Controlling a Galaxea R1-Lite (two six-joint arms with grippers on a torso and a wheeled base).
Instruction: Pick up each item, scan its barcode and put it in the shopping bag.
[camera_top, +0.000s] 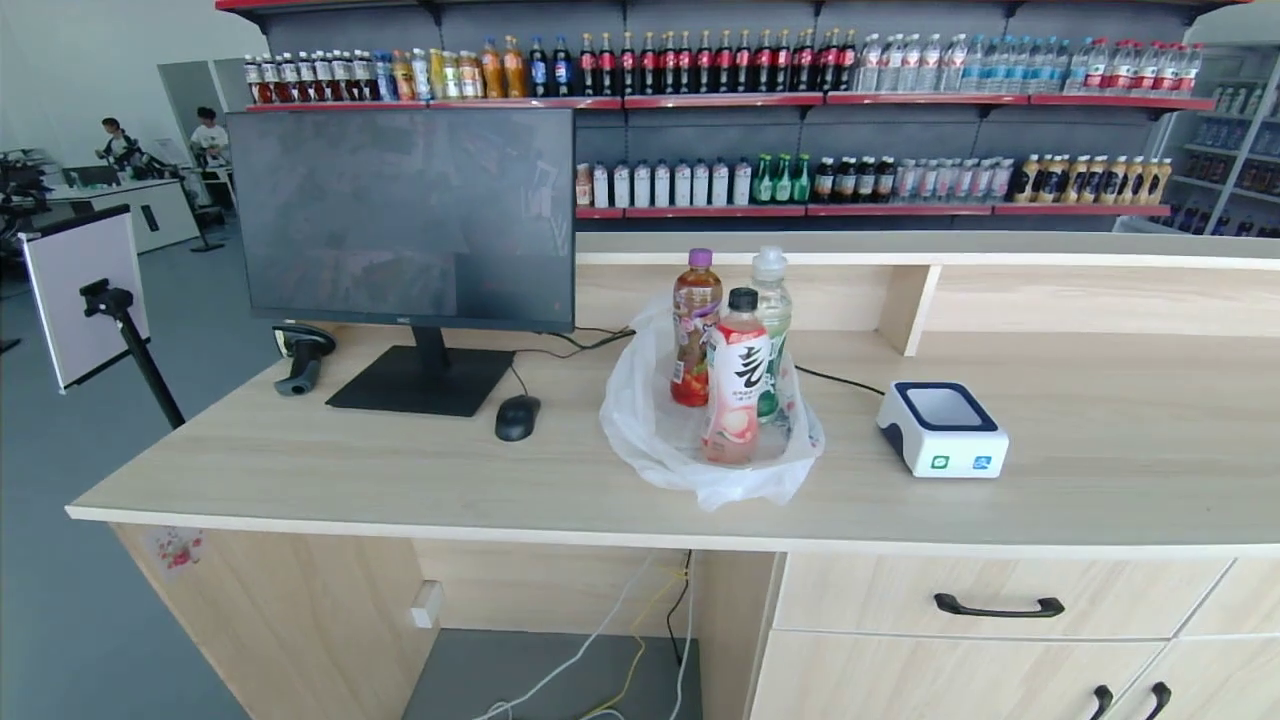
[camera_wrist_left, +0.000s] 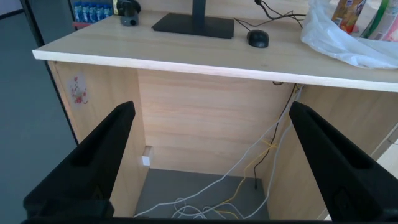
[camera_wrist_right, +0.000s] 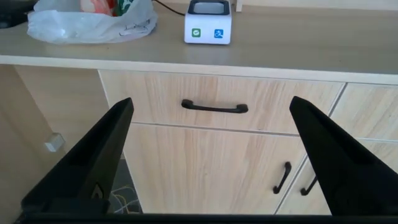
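Observation:
Three bottles stand upright inside a crumpled white plastic shopping bag (camera_top: 650, 430) on the wooden counter: a pink-labelled one (camera_top: 737, 380) in front, a red-labelled one with a purple cap (camera_top: 694, 330) behind it, and a clear green-labelled one (camera_top: 773, 310) at the back. A white barcode scanner (camera_top: 942, 430) sits to the bag's right. My left gripper (camera_wrist_left: 211, 158) hangs open below the counter's front edge, facing the open knee space. My right gripper (camera_wrist_right: 214, 158) is open too, low before the drawer front; the scanner (camera_wrist_right: 208, 29) and the bag (camera_wrist_right: 93, 25) sit above it.
A monitor (camera_top: 405, 215), a black mouse (camera_top: 517, 417) and a handheld scanner on a stand (camera_top: 300, 362) occupy the counter's left. Cables (camera_wrist_left: 267, 162) hang in the knee space. Drawers with black handles (camera_wrist_right: 214, 107) sit under the counter's right. Drink shelves line the back.

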